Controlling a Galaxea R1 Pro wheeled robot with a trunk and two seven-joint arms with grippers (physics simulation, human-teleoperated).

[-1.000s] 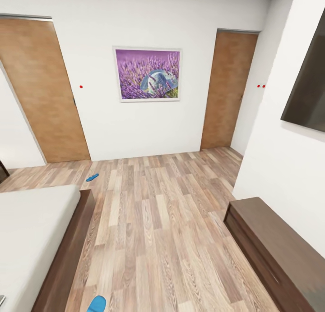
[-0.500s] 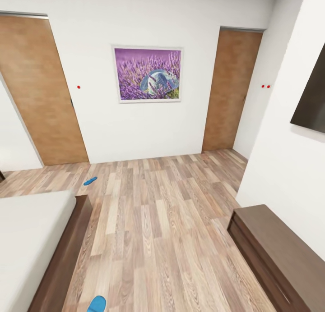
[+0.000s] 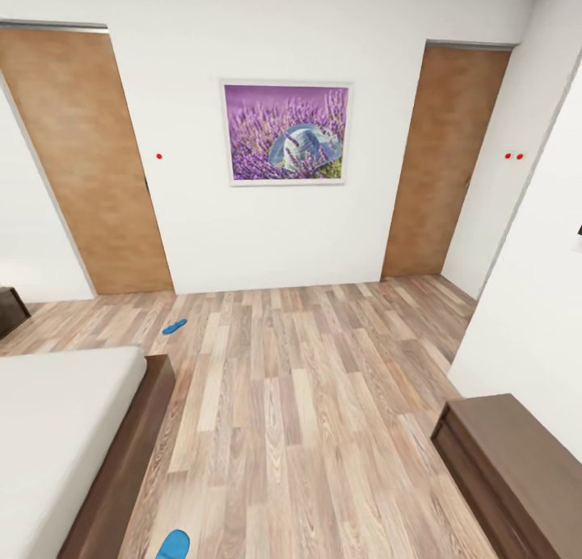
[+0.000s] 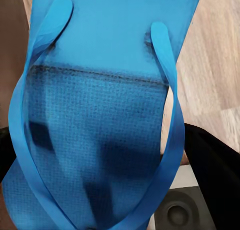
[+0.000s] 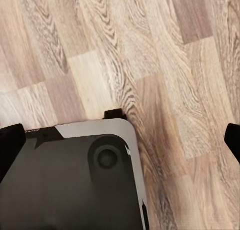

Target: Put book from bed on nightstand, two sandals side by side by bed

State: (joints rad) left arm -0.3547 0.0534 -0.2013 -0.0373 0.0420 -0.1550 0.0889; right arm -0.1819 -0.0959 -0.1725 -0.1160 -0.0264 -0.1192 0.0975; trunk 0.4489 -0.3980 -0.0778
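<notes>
Sandal (image 4: 100,115), bright blue, sits close before the left wrist camera, sole and both straps plain, with dark shapes at either edge of the picture that read as the fingers of the left end effector; it looks clamped on the sandal, though the contact itself cannot be made out. The same sandal's tip (image 3: 173,544) shows at the bottom of the head view, just beside the bed frame, so it is judged to be carried low for setting down on the floor. Second sandal (image 3: 175,326), also blue, lies on the plank floor (image 3: 307,397) past the foot of the bed (image 3: 56,430), well apart from the first; the pair is not yet side by side. Bed, light-grey mattress on dark wood frame, stands at the left of the head view. Book: none in sight on the visible mattress. Dark cabinet corner (image 3: 10,308) shows at the left edge, possibly a nightstand; too little to tell. Low dark desk (image 3: 517,462) stands along the right wall. Right end effector: its fingers reach in from the edges of the right wrist view, spread apart over bare floor, holding nothing, kept clear of the work.
</notes>
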